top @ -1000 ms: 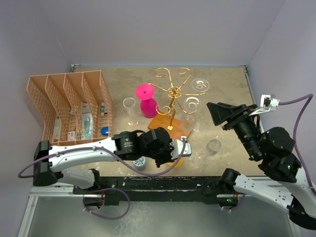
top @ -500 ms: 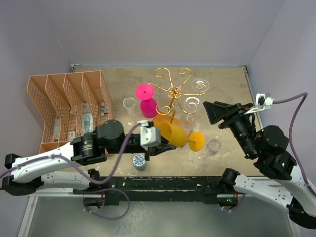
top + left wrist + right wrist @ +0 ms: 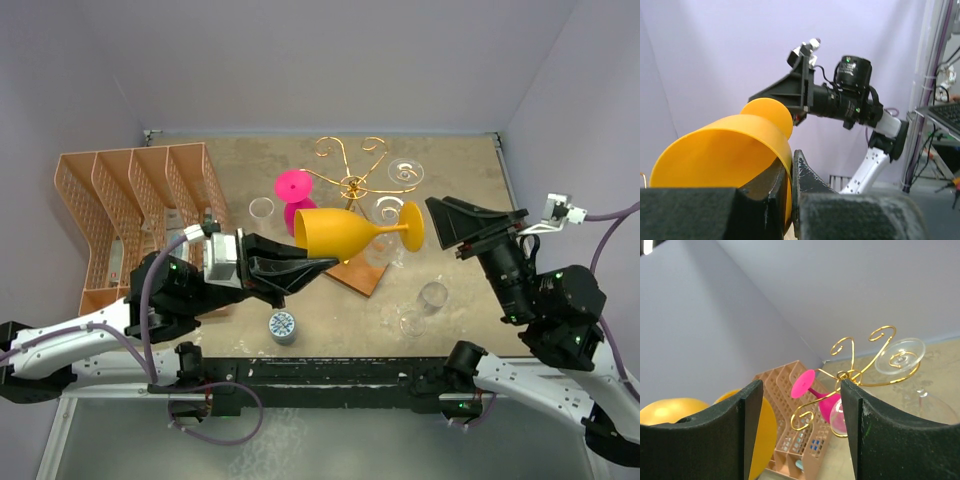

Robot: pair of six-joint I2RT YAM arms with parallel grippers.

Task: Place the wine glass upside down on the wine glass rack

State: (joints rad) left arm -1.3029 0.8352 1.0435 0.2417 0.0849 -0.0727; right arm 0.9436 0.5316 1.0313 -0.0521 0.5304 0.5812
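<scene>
An orange wine glass [image 3: 340, 235] hangs in the air on its side, its foot [image 3: 413, 225] pointing right. My left gripper [image 3: 314, 263] is shut on the bowl's rim, one finger inside the bowl and one outside, as the left wrist view shows [image 3: 791, 167]. The wine glass [image 3: 725, 150] fills that view's lower left. My right gripper [image 3: 440, 224] stands open just right of the foot, apart from it. In the right wrist view the foot [image 3: 765, 435] shows beside the left finger [image 3: 747, 425]. The gold wine glass rack [image 3: 352, 186] stands behind on its wooden base [image 3: 362, 277].
A pink glass [image 3: 297, 200] and two clear glasses [image 3: 405, 172] hang upside down on the rack. Another clear glass [image 3: 262, 215] stands left of it, and one [image 3: 428, 302] stands at the front right. An orange divided basket [image 3: 140, 210] is at the left; a small blue-patterned cap [image 3: 282, 325] lies near the front.
My left arm has lifted the orange glass from beside the rack base and drawn back left; the glass now lies level with its foot toward the right gripper, which shifted slightly.
</scene>
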